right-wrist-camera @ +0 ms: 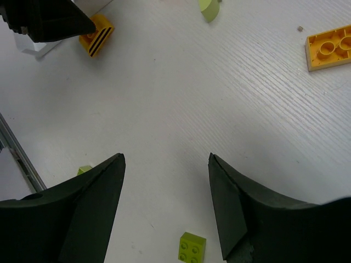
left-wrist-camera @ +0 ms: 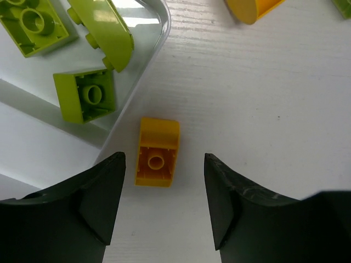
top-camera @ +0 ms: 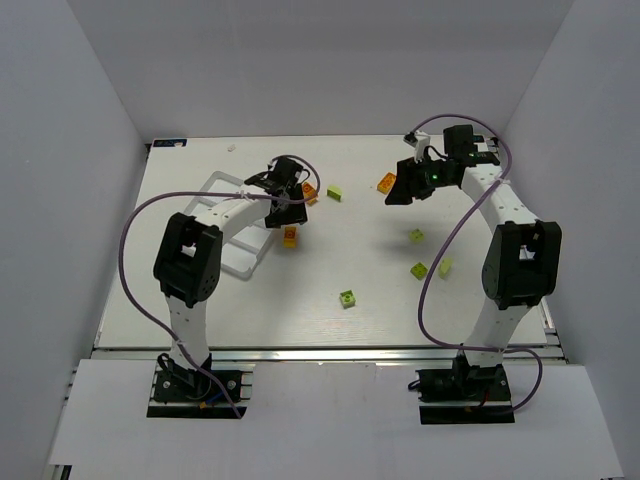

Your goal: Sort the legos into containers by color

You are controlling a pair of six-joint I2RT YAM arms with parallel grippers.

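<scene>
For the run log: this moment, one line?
left pincer open over yellow lego beside tray | right pincer open, empty | green legos in tray

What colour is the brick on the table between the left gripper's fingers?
Yellow-orange brick; it shows best in the left wrist view.

1. Left wrist view, upper left: a green brick [left-wrist-camera: 30,24] runs off both the top and left edges.
2. Top edge, same view: a yellow brick [left-wrist-camera: 253,8] shows just its rounded end. In the top-right corner there's a green scrap [left-wrist-camera: 344,5], too clipped to identify.
3. Only one corner of the tray [left-wrist-camera: 163,27] makes the frame.
4. Right wrist view, right edge: an orange plate [right-wrist-camera: 329,48] is sliced off. At the top edge, a pale green piece [right-wrist-camera: 210,8] is cut too.
5. Lower left there: a lime brick [right-wrist-camera: 84,170] peeks out behind the finger [right-wrist-camera: 82,213], mostly hidden.
6. Upper left: a striped orange brick [right-wrist-camera: 97,34] sits half under a dark shape [right-wrist-camera: 44,19].
7. Overhead: the left arm [top-camera: 230,215] crosses the tray, and its contents are too small to tell.
</scene>
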